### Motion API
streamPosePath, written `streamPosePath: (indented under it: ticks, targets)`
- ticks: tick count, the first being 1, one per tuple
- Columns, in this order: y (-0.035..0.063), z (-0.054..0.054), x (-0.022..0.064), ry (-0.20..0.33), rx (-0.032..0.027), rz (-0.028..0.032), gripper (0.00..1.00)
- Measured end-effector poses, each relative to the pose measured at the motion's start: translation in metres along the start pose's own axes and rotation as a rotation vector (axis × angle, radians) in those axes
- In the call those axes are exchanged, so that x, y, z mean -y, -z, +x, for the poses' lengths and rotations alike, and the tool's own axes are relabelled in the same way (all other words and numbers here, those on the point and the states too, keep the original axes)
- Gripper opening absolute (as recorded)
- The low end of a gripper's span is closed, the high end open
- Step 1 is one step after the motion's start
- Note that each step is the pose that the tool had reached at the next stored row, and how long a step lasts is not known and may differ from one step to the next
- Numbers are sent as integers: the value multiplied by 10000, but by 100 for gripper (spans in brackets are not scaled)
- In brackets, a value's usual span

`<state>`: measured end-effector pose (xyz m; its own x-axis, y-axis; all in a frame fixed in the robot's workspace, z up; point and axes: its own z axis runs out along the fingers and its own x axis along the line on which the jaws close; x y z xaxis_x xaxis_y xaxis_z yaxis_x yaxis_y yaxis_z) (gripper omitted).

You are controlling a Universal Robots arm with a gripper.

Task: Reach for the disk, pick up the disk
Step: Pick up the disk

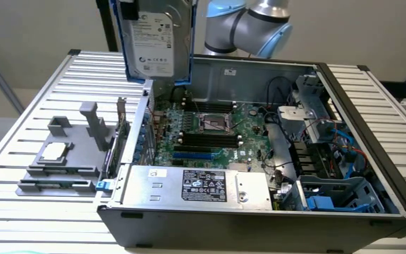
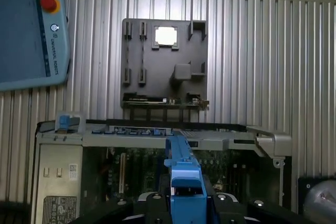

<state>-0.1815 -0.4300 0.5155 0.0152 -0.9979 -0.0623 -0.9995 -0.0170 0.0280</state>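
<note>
The disk (image 1: pixel 155 42) was seen lifted clear above the open computer case (image 1: pixel 358 174), hanging upright over the case's rear wall, label side toward the exterior camera. In the wrist view its blue carrier frame (image 2: pixel 185 182) ran down between the dark parts of the pincer (image 2: pixel 186 205), which was judged to be clenched on the disk by the frame edges.

The disk was judged rigid, moderately heavy for its size and sensitive to knocks; its bare metal faces looked smooth and likely slippery, so the plastic frame edges were taken as the safer place to hold.

Below the disk, inside the case, the motherboard (image 1: pixel 210 132) with its processor socket (image 1: pixel 213 123) lay exposed, and the power supply (image 1: pixel 196 185) sat at the case's front wall. A grey fixture (image 1: pixel 65 153) carrying a small square chip (image 1: pixel 56 151) stood on the slatted bench (image 1: pixel 27 132) beside the case. A teach pendant (image 2: pixel 31 24) lay on the bench to the left of the fixture in the wrist view.
</note>
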Motion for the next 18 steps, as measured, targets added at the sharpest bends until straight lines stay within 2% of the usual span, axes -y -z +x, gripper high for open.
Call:
streamPosePath:
  ticks: [18]
  targets:
    - [42,306,812,0,-1,0,32]
